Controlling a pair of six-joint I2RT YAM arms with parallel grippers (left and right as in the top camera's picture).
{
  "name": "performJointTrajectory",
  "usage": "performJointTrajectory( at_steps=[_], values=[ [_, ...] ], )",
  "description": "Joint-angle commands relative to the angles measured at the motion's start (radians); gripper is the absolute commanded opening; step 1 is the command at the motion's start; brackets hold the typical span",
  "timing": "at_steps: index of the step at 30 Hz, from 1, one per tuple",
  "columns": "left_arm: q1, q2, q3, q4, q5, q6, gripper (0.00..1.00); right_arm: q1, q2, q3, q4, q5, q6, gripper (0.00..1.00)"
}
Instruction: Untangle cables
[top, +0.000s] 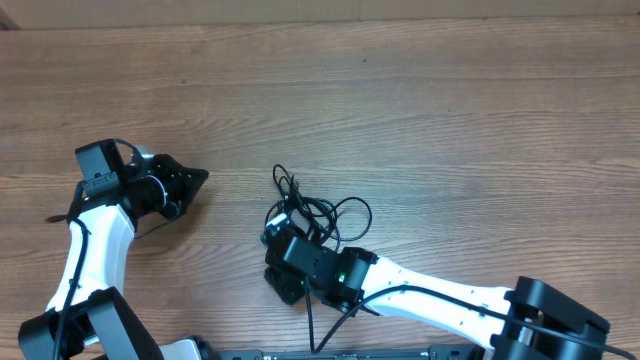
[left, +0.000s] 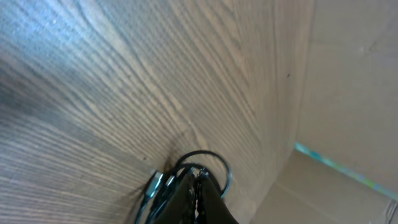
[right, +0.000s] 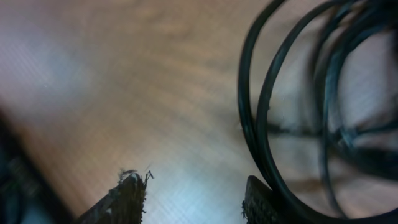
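Right arm reaches in low from the lower right; right fingers (right: 130, 196) stand partly spread, gripping nothing, with loops of the thin black tangled cables (top: 305, 208) just beside one finger. The tangle lies mid-way along the wood-grain bench (top: 420, 100). Left arm is bent at the left side; left fingers (top: 190, 180) are pressed together, well apart from the tangle.

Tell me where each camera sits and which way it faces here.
Overhead: above the table, looking straight down; both arms, left gripper, right gripper by the cables.
Left wrist: on the left arm, looking along the wood; shut left gripper at bottom.
Right wrist: low, close on blurred cables; open right gripper at bottom.
Shared: overhead and right wrist show the cables.
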Motion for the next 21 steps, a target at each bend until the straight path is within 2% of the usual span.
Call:
performJointTrajectory(
  at_steps=[1, 7, 13, 21],
  values=[
    [-0.001, -0.016, 0.014, -0.024, 0.022, 0.061, 0.04, -0.019, 0.059, 0.002, 0.065, 0.174, -0.095, 0.49],
    [-0.001, -0.016, 0.014, -0.081, 0.018, 0.117, 0.04, -0.056, 0.147, 0.002, 0.180, 0.200, -0.165, 0.46],
    [-0.001, -0.016, 0.014, -0.114, -0.006, 0.150, 0.04, -0.109, 0.149, 0.014, 0.194, 0.384, -0.164, 0.45],
    [-0.001, -0.016, 0.014, -0.179, -0.107, 0.154, 0.04, -0.132, 0.132, 0.069, 0.159, 0.578, -0.169, 0.55]
  ],
)
